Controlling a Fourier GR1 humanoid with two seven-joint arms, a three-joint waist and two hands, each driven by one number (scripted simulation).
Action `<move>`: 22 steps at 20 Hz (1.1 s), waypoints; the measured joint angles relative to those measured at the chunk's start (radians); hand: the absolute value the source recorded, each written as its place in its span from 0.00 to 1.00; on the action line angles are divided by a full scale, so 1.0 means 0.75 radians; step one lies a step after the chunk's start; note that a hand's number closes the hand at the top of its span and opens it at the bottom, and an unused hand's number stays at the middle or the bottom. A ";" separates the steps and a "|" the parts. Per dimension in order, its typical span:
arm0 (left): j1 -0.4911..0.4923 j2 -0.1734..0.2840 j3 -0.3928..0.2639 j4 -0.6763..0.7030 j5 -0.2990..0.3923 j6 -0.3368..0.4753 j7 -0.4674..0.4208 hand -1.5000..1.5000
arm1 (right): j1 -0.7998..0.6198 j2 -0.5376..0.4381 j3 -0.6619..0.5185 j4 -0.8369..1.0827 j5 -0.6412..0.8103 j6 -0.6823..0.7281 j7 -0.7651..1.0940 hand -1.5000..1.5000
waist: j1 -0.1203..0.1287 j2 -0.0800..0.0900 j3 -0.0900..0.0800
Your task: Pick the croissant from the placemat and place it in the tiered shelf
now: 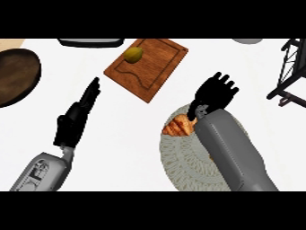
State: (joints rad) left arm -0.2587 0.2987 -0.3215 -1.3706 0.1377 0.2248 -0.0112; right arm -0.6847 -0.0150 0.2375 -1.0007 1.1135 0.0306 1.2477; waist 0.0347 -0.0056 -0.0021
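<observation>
In the head view you had one croissant (177,126) lying on the left edge of the one round placemat (181,164), just beside your right forearm and untouched by either hand. Your right hand (215,93) hung above the mat's far edge with its fingers spread apart and straight, holding nothing; the croissant sat below and to the left of it, close to the wrist. Your left hand (79,114) rested well apart on the left, fingers straight and together, pointing up the counter, also empty. One black shelf (299,74) stood at the right edge, well away from the croissant. You also had one wooden board (154,72) between the hands with one yellow-green fruit (133,55) on its far corner, and one dark pan (8,77) at the left edge.
</observation>
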 measured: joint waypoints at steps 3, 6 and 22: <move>0.002 0.005 0.009 0.004 0.004 -0.012 -0.003 0.50 | -0.004 0.000 -0.005 0.022 0.000 -0.001 0.000 0.00 | -0.001 0.000 0.000; -0.009 0.003 0.015 -0.001 0.002 -0.010 0.013 0.50 | -0.008 0.000 -0.011 0.045 0.004 -0.006 0.000 0.00 | -0.003 -0.001 0.000; 0.015 -0.016 0.026 -0.003 -0.020 -0.015 0.001 0.50 | 0.033 -0.004 0.000 0.087 -0.031 -0.066 0.002 0.00 | -0.006 -0.009 -0.003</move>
State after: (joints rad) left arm -0.2478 0.2868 -0.3017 -1.3726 0.1228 0.2137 -0.0102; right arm -0.6603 -0.0183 0.2375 -0.9356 1.0900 -0.0192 1.2492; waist 0.0298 -0.0121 -0.0044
